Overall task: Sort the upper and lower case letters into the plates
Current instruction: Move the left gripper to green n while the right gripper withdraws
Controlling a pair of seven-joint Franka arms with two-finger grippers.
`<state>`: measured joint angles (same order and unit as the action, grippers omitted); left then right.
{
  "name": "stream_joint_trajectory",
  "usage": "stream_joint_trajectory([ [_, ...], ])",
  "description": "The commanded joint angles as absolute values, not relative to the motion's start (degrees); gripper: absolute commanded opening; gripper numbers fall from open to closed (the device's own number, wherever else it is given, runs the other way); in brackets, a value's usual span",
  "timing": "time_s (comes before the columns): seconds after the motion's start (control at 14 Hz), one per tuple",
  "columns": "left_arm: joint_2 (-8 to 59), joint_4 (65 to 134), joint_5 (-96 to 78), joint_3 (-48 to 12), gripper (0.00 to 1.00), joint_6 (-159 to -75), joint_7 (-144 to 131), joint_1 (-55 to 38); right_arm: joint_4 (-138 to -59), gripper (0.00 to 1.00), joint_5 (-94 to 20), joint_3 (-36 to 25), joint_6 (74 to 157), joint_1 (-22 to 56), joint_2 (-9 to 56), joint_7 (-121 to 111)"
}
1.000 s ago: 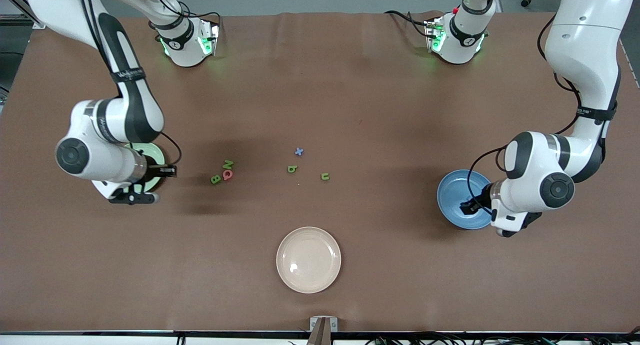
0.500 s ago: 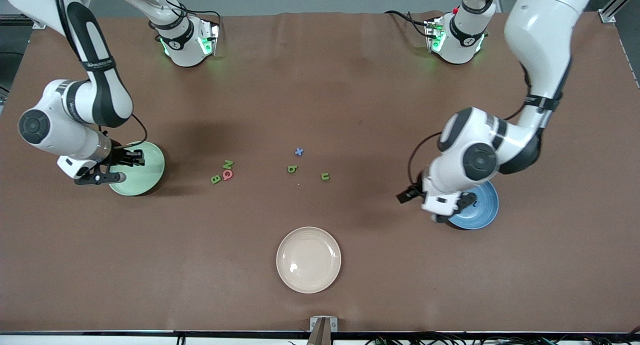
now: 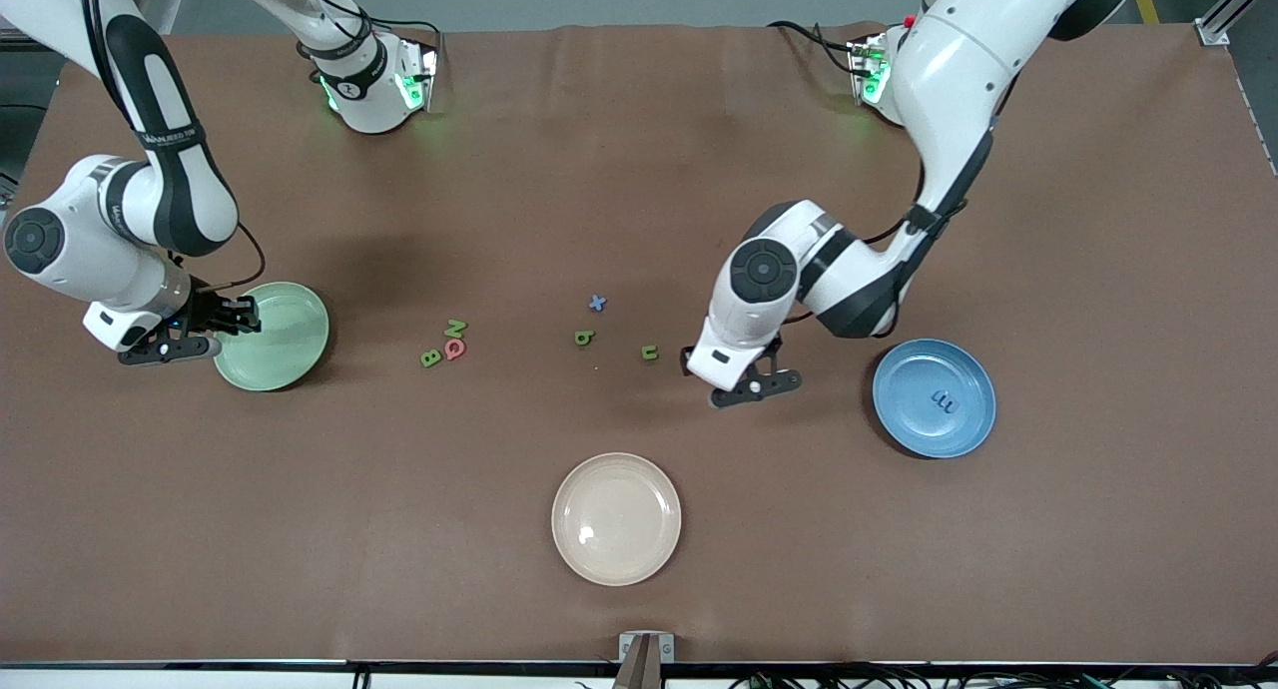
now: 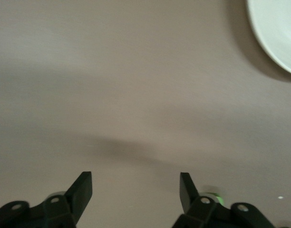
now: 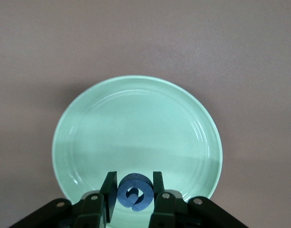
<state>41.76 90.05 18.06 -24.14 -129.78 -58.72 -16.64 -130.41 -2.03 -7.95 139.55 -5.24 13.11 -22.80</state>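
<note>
My right gripper (image 5: 133, 176) is shut on a dark blue curled letter (image 5: 135, 180), over the rim of the mint green plate (image 5: 136, 123). In the front view that gripper (image 3: 235, 318) hangs over the plate's (image 3: 285, 344) edge toward the right arm's end. My left gripper (image 3: 754, 384) is open and empty (image 4: 133, 183), low over bare table beside the green u (image 3: 649, 351). The blue plate (image 3: 904, 394) holds one dark blue letter (image 3: 943, 399). Loose on the table are a blue x (image 3: 597, 303), green b (image 3: 584, 338), green N (image 3: 456, 328), red Q (image 3: 454, 347) and green B (image 3: 430, 357).
A cream-beige plate (image 3: 616, 564) sits nearer the front camera than the letters, mid-table. A pale plate rim (image 4: 278, 38) shows at the corner of the left wrist view. Brown cloth covers the whole table.
My left arm swung from over the blue plate toward the middle, still moving beside the u, and a blue letter now shows in that plate. My right gripper shifted to the green plate's outer edge.
</note>
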Motion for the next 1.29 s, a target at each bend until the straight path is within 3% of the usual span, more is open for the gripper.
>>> stream_joint_trajectory([
  [0.0,45.34,85.79,19.16,-23.82,0.78,-130.25,-58.36,-18.8,-134.37,0.14,-1.32,-6.86,144.12,-7.2,12.74,-23.91],
  [0.36,49.04,82.62,18.9,-23.73,0.68,-130.52,-62.56,-23.37,-137.63,0.17,-1.32,-6.86,150.9,-7.65,15.37,-23.82],
  [0.71,51.15,80.6,18.98,-23.73,0.63,-130.52,-64.16,-25.22,-139.39,0.18,-1.41,-6.77,150.91,-7.56,15.82,-23.64],
  [0.93,52.29,79.54,18.98,-23.64,0.62,-130.43,-64.78,-26.1,-139.66,0.25,-1.41,-6.77,150.38,-7.21,15.73,-23.64],
  [1.0,52.47,79.28,18.98,-23.64,0.61,-130.43,-64.69,-26.19,-139.66,0.37,-1.41,-6.77,150.21,-7.12,15.65,-23.56],
  [1.07,53.08,78.93,18.98,-23.64,0.6,-130.43,-64.69,-26.19,-139.66,0.76,-1.41,-6.77,150.12,-6.95,15.56,-23.21],
  [1.21,53.61,78.31,19.07,-22.95,0.59,-130.43,-64.69,-27.07,-138.96,1.0,-1.41,-6.59,147.24,-5.81,14.68,-23.03],
])
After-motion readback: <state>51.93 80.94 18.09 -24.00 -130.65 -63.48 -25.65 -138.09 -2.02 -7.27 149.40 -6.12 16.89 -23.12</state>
